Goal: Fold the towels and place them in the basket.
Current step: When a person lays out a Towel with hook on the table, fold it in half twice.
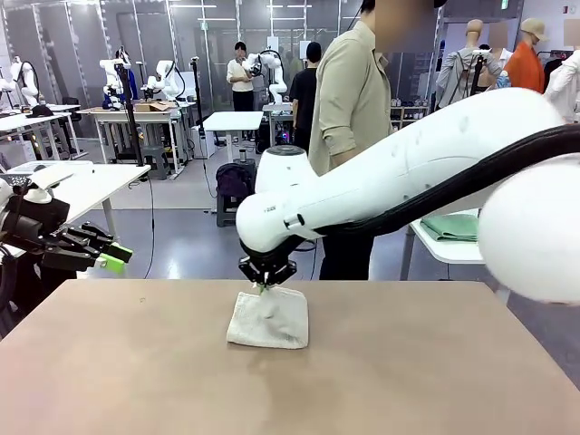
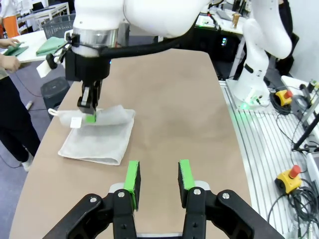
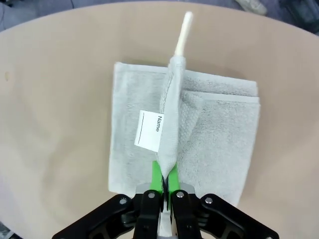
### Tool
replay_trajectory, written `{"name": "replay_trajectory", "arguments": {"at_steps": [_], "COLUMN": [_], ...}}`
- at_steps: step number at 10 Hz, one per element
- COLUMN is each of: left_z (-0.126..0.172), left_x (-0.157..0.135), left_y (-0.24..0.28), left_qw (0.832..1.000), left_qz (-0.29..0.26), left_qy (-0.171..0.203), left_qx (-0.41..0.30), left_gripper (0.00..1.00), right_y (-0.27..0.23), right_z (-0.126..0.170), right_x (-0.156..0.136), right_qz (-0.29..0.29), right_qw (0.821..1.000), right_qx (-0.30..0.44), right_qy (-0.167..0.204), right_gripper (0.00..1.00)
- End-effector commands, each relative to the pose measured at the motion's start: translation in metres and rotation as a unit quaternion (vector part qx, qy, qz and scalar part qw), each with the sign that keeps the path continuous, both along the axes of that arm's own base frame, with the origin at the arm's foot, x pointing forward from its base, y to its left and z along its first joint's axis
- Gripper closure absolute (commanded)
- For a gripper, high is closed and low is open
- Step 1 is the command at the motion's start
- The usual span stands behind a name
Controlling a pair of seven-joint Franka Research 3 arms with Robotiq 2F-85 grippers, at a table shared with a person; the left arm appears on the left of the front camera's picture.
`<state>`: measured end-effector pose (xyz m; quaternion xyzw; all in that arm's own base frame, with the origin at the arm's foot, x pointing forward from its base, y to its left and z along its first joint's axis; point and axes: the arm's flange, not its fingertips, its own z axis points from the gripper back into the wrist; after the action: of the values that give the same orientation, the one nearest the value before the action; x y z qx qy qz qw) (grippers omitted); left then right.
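The right gripper [image 3: 164,177] is pinching, jaws shut tight, a raised ridge of the cream-white rectangular terry towel [image 1: 268,319], which is lying partly folded on the brown table [image 1: 435,372]. The left gripper [image 2: 159,179] is hovering nearby, jaws half apart and empty. Folding looks underway, and basketing is not yet done (the dark grey wire-mesh basket [image 2: 59,25] is sitting well apart, by the pale green folded towels [image 1: 450,227]). The right arm is crowding the approach.
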<state>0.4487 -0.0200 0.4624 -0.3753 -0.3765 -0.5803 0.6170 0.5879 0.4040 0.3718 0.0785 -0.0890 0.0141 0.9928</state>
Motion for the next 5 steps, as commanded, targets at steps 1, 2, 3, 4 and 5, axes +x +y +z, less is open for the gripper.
{"name": "replay_trajectory", "arguments": {"at_steps": [1,2,3,4,5], "left_z": [0.002,0.002,0.002,0.002,0.002], "left_x": [0.000,0.000,0.000,0.000,0.000], "left_y": [0.002,0.002,0.002,0.002,0.002], "left_qw": [1.000,1.000,1.000,1.000,1.000], "left_qz": [-0.009,-0.009,-0.009,-0.009,-0.009], "left_qy": [-0.005,-0.005,-0.005,-0.005,-0.005], "left_qx": [-0.003,-0.003,-0.003,-0.003,-0.003], "left_gripper": [0.58,0.58,0.58,0.58,0.58], "right_y": [0.015,0.021,0.024,0.023,0.023], "right_z": [-0.005,-0.009,-0.015,-0.019,-0.022], "right_x": [0.009,0.011,0.014,0.017,0.018], "right_qz": [-0.025,-0.028,-0.031,-0.033,-0.039], "right_qw": [1.000,1.000,0.999,0.999,0.999], "right_qx": [0.005,0.007,0.007,0.015,0.030], "right_qy": [0.001,-0.003,-0.002,-0.008,-0.020], "right_gripper": [1.00,1.00,1.00,1.00,0.85]}}
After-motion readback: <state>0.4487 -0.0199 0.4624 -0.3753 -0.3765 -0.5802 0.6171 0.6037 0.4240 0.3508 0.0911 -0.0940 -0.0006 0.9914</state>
